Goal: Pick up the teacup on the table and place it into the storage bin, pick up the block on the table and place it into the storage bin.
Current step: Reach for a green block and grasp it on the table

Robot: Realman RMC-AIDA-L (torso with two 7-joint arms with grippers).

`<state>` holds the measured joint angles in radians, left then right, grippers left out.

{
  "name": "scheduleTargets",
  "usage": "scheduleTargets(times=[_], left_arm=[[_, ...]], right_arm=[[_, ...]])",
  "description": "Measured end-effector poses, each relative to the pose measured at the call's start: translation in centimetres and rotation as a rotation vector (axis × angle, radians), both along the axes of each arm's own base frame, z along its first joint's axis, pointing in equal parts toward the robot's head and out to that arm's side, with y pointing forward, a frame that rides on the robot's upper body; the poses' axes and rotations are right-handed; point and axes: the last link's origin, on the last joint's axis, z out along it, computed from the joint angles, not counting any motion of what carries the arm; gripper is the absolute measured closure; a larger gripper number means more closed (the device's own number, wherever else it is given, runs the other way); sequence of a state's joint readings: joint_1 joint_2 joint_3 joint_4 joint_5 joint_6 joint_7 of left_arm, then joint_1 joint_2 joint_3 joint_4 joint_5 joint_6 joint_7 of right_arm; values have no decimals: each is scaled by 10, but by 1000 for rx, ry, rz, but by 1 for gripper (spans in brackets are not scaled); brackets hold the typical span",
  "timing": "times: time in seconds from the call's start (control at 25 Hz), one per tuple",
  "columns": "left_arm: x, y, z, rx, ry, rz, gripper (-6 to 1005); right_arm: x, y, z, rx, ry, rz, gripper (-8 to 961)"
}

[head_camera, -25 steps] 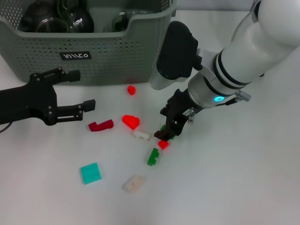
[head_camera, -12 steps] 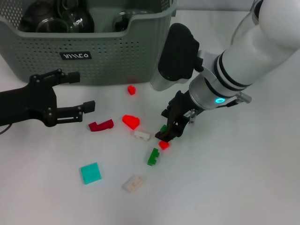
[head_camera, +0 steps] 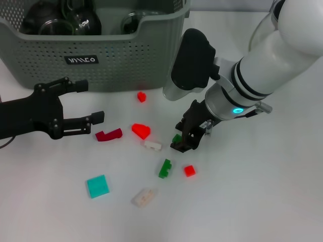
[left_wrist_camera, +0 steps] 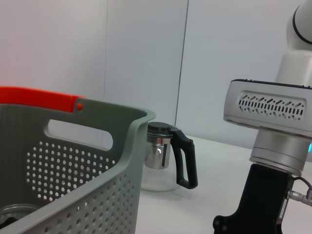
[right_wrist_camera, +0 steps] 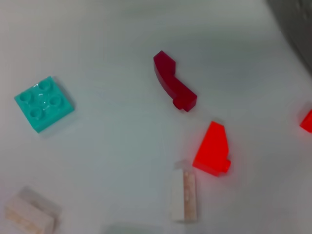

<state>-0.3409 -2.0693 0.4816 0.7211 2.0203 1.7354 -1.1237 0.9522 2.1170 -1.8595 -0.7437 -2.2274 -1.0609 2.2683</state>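
1. Blocks lie scattered on the white table (head_camera: 262, 201); nearest the camera is a cream brick (head_camera: 144, 197), then a teal square plate (head_camera: 97, 186).
2. Next out: green brick (head_camera: 165, 168) and a small red cube (head_camera: 189, 171), loose on the table, apart from each other.
3. Right gripper (head_camera: 185, 139) is low over the table just beyond that red cube, fingers pointing down. A small green piece (head_camera: 176, 138) sits right at the fingers; cannot tell whether it is gripped or whether the fingers are closed.
4. White brick (head_camera: 152, 145) is just left of the right gripper, bright red wedge (head_camera: 141, 131) touching or nearly touching it, dark red curved piece (head_camera: 109, 134) further left.
5. Left gripper (head_camera: 88, 101) hovers well above the table beside the dark red piece, fingers spread wide, holding nothing.
6. Small red block (head_camera: 141, 96) sits near the storage bin (head_camera: 126, 65) wall.
7. Storage bin is at the far edge, dark glassware (head_camera: 60, 17) inside. Left wrist view shows a glass teapot (left_wrist_camera: 168, 163) standing on the table beyond the bin.
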Motion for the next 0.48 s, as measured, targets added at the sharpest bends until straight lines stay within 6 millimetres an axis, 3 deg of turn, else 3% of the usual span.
scheduleTargets(times=[0.32,0.48], left_arm=[[0,0,0,2,0,1,124],[0,0,0,2,0,1,124]], right_arm=[[2,-2,0,-6,-9,-6,529],[0,-3,1,-8,-5,-2,703]])
